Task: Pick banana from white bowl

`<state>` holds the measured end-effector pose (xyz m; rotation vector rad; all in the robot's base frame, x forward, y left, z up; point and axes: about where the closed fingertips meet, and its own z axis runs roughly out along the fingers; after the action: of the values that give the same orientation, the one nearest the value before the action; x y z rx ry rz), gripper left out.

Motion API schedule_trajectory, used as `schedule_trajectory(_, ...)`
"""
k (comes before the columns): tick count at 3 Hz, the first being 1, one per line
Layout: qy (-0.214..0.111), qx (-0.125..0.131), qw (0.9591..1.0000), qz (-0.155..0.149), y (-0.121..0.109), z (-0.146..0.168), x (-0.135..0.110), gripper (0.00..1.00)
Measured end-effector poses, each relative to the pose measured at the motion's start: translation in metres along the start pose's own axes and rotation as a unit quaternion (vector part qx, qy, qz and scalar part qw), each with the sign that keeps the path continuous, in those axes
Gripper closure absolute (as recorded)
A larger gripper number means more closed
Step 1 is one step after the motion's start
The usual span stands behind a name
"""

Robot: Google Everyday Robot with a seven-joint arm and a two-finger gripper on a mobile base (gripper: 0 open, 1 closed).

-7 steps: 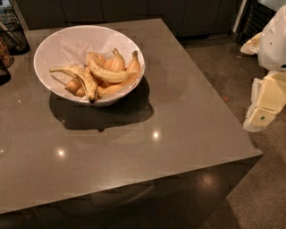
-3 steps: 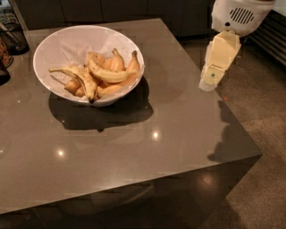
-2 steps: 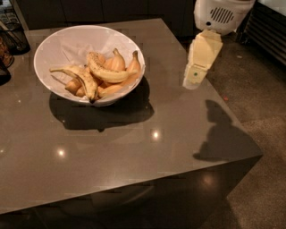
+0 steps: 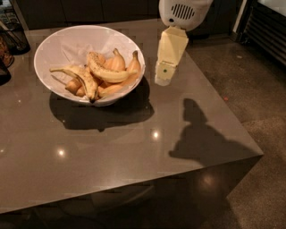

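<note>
A big white bowl (image 4: 62, 42) sits on the far left part of a shiny grey-brown desk (image 4: 111, 147). In the bowl is a pile of bananas. The banana (image 4: 106, 72) to pick is fat, curved and yellow, with lots of tiny brown dots. It lies on top of the pile, near the middle of the bowl, with one end pointing to the right rim. A thin banana (image 4: 83, 79) with dark streaks lies just left of it and touches it. Smooth orange bananas (image 4: 118, 62) poke up behind it.

The end effector (image 4: 163, 79) is pale yellow with a small green dot on it. It hangs down from a white round part (image 4: 183, 11) with dark slots. It is above the desk, just right of the bowl, and it is not touching the bowl or the banana. I cannot tell if it is open or closed. Its dark shadow (image 4: 201, 138) falls on the desk near the right front corner.
</note>
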<state>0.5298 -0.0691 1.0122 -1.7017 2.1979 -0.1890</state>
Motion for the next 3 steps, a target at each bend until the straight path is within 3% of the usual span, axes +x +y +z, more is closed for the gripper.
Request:
schedule_trajectory(1,0.0,0.0,1.0,0.0,0.0,0.0,0.0,0.0)
schedule_trajectory(3,-0.007,-0.019,0.9981,-0.058,0.005,0.018,-0.054,0.0)
